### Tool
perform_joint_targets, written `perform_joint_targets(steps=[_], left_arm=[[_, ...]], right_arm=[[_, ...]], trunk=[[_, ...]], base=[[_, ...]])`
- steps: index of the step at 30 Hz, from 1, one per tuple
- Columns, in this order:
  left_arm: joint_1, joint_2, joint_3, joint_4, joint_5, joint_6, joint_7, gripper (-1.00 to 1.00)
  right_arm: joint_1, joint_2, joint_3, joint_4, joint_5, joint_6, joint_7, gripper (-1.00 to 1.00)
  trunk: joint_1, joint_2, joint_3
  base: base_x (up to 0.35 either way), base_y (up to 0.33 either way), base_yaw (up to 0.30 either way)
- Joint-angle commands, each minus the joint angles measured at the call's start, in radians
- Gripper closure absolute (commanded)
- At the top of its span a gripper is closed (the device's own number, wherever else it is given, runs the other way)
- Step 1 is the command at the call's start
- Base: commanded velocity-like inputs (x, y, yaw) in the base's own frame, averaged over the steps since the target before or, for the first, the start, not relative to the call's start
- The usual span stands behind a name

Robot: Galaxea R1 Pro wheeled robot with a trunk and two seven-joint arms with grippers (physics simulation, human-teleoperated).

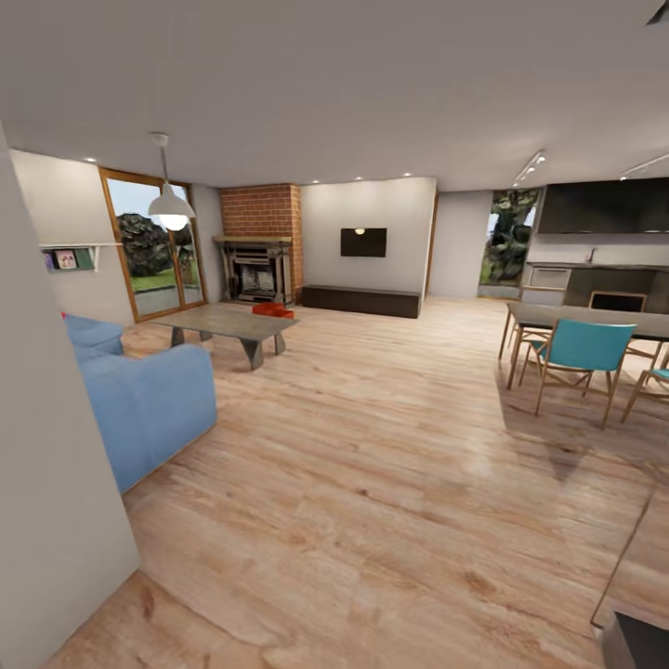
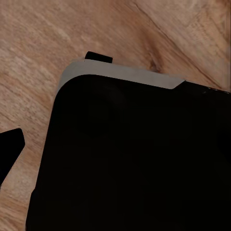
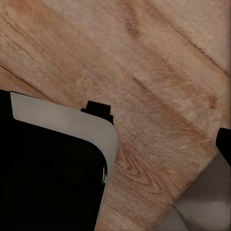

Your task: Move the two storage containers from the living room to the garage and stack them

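A wide living room (image 1: pixel 372 418) with a light wood-plank floor (image 1: pixel 390 483), seen from the robot's head. Far across the room, two orange-red storage containers (image 1: pixel 272 309) sit on the planks in front of a brick and stone fireplace (image 1: pixel 257 265), just behind a low grey coffee table (image 1: pixel 226 323). They are small at this distance, and how they lie against each other cannot be told. A blue sofa (image 1: pixel 144 395) stands near the left wall, with wood-framed glass doors (image 1: pixel 153 242) beyond it. A dining table (image 1: pixel 595 321) with a teal chair (image 1: pixel 581 358) stands at the right.

Each wrist camera looks down at plank flooring past a dark, grey-edged part of the robot's own body (image 2: pixel 134 159). In the left wrist view, one black finger tip (image 2: pixel 10 151) shows at the frame's edge; in the right wrist view, likewise one tip (image 3: pixel 224 144). Whether either pair of fingers is spread or pressed together cannot be told. The containers lie well away from both pairs of fingers, far ahead across the room.
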Motion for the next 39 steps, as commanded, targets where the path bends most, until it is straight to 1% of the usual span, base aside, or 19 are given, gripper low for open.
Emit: perform_joint_targets(steps=[1,6,16,39], left_arm=[[0.000,0.000,0.000,-0.001,0.010,-0.002,0.000,-1.00],[0.000,0.000,0.000,-0.001,0.010,-0.002,0.000,-1.00],[0.000,0.001,0.000,-0.001,0.010,-0.001,0.000,-1.00],[0.000,0.000,0.000,-0.001,0.010,0.000,0.001,-1.00]], right_arm=[[-0.001,0.000,0.007,0.003,-0.011,-0.006,0.005,-1.00],[-0.001,0.000,0.007,0.003,-0.011,-0.007,0.005,-1.00],[-0.001,0.000,0.006,0.003,-0.011,-0.006,0.005,-1.00],[-0.001,0.000,0.007,0.003,-0.011,-0.004,0.005,-1.00]], trunk=[[0.001,0.000,-0.001],[0.001,0.000,-0.001],[0.001,0.000,-0.001],[0.001,0.000,-0.001]], base=[[0.325,0.000,0.000],[0.325,0.000,-0.086],[0.325,0.000,-0.199],[0.325,0.000,-0.005]])
